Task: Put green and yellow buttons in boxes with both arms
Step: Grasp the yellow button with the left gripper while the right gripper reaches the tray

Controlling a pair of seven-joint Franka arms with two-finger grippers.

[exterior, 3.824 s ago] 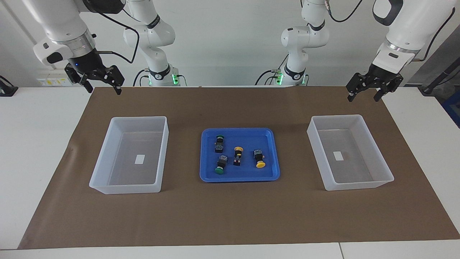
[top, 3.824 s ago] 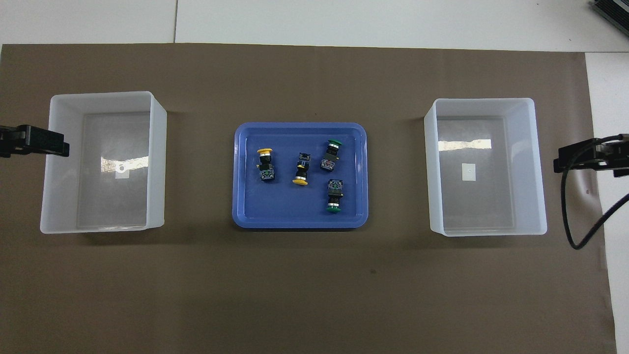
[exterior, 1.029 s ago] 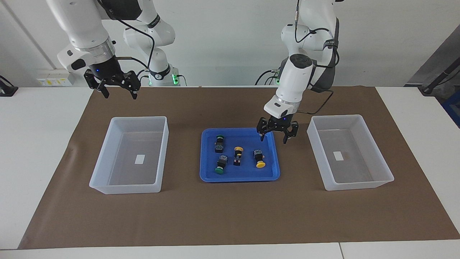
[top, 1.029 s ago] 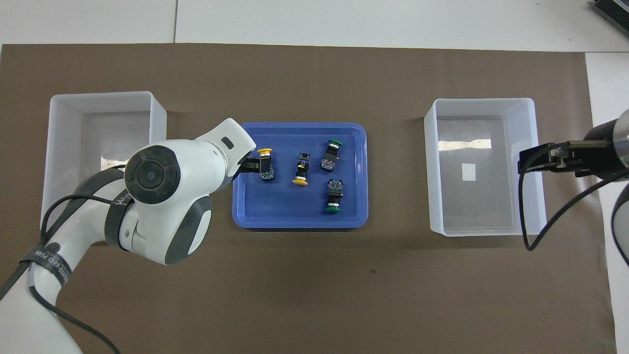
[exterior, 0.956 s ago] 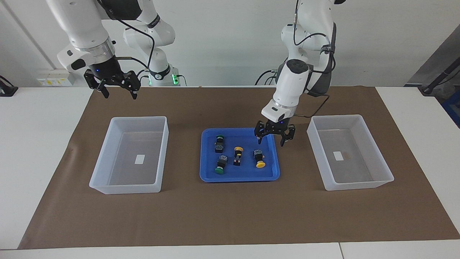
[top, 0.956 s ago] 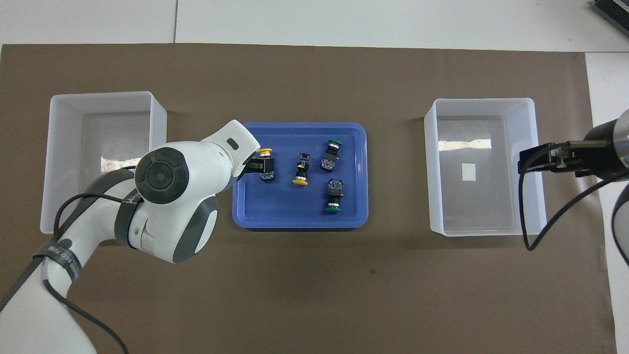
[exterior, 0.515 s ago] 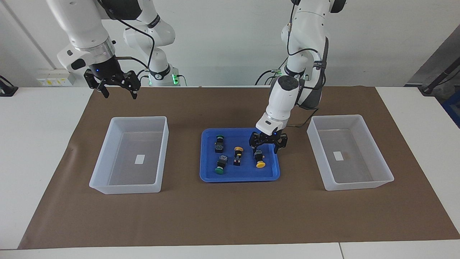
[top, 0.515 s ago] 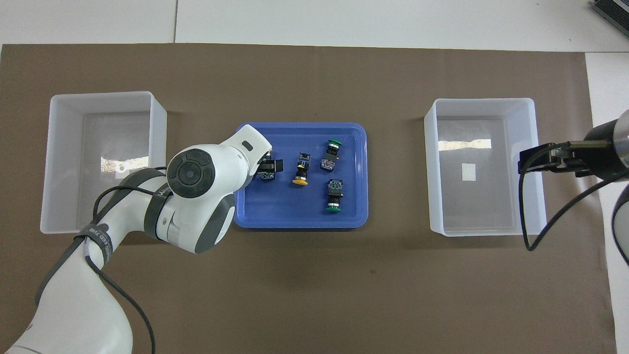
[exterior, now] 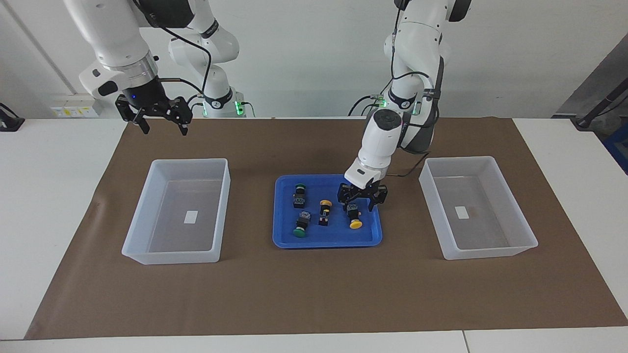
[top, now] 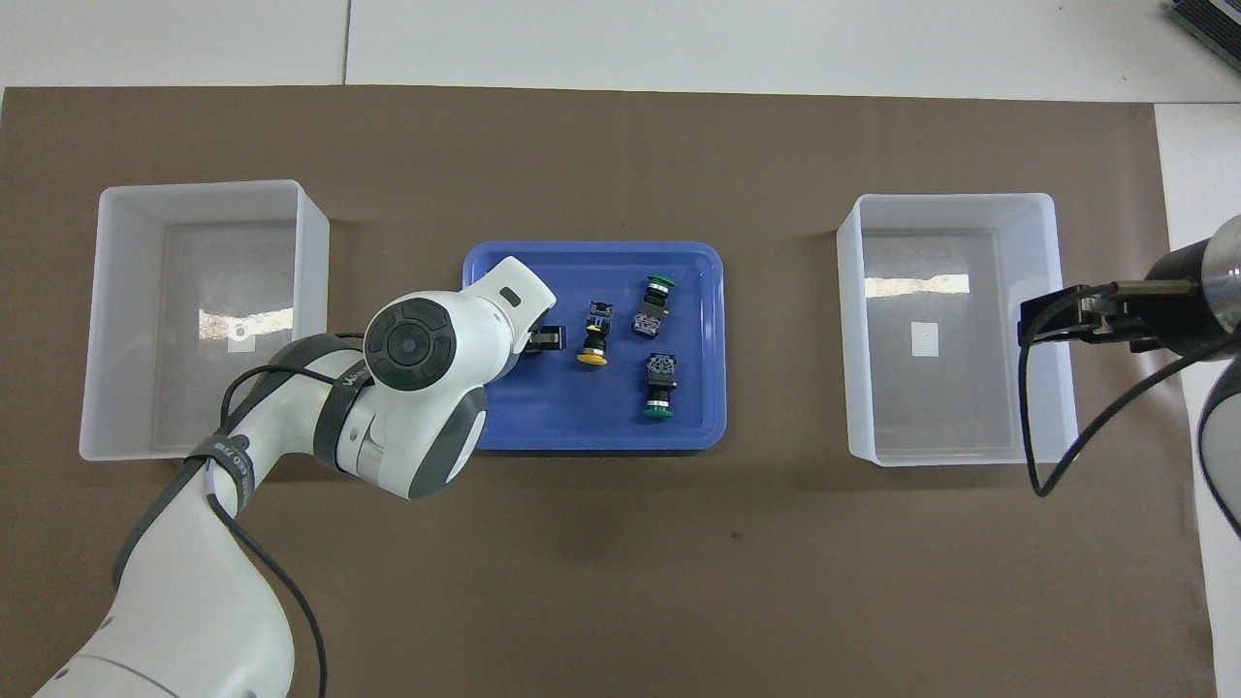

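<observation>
surface (exterior: 314,294): white, covered by a brown mat; it carries two boxes with a blue tray between them.
boxes: one box (exterior: 179,208) sits toward the right arm's end, the other box (exterior: 476,206) toward the left arm's end; each shows only a white label inside, so no button is delivered yet.
tray (exterior: 289,240): all four buttons lie in it, none lifted.
left hand (exterior: 362,200): low inside the tray, directly over the body of one yellow button (exterior: 354,217), whose cap pokes out just past the fingertips; the fingers straddle the body, but whether they are apart or already clamped I cannot tell.
right hand (exterior: 159,116): fingers apart, holding nothing, waiting up in the air over the mat's edge by its own box.
other buttons: the second yellow button (exterior: 324,212) lies just beside the left hand, the two green buttons (exterior: 300,195) (exterior: 300,225) a little further toward the right arm's end.
done: nothing beyond the left hand's approach, as I judge it.
left: secure and lift this first yellow button, carry it to a box, then the remaining three, with the right arm taking its share.
</observation>
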